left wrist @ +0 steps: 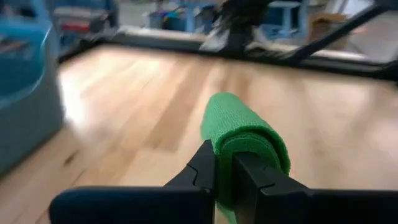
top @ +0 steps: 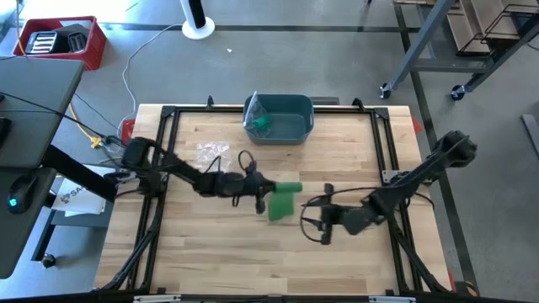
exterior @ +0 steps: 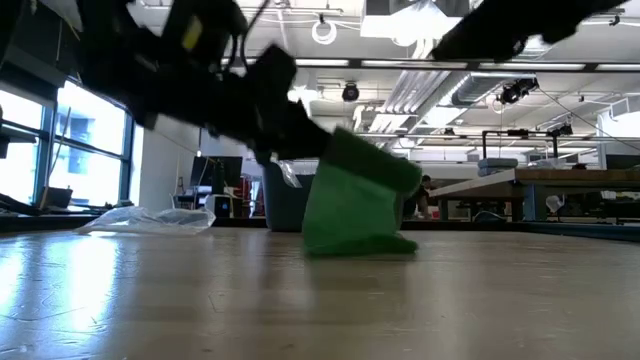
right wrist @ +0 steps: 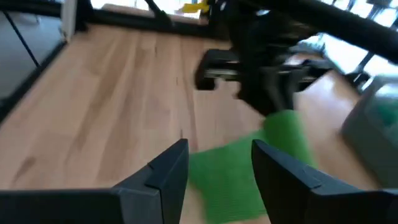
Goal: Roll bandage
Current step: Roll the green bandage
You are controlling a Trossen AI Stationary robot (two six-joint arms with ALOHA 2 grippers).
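Clearly the winding is under way: the left tool (left wrist: 225, 177) is pinched on the rolled end of the green bandage (top: 285, 200), holding that roll lifted off the tabletop (top: 210, 252), while the loose tail drapes down from it and rests on the wood just below. To do this step well, I judge the left tool should keep its pinch on the core and turn steadily, so each wrap lands square on the last — a slack tail would wind crooked. The right tool (right wrist: 219, 167) hovers with its fingers parted just short of the flat tail, near enough to press or guide it and hold tension; it grips nothing. Beyond the left tool, toward the far edge, sits a blue bin (top: 280, 117) with something green inside, and a clear plastic wrapper (top: 210, 152) lies off to its side. The tabletop is pale, smooth wood in a black frame — a workshop with benches and ceiling lights lies behind.
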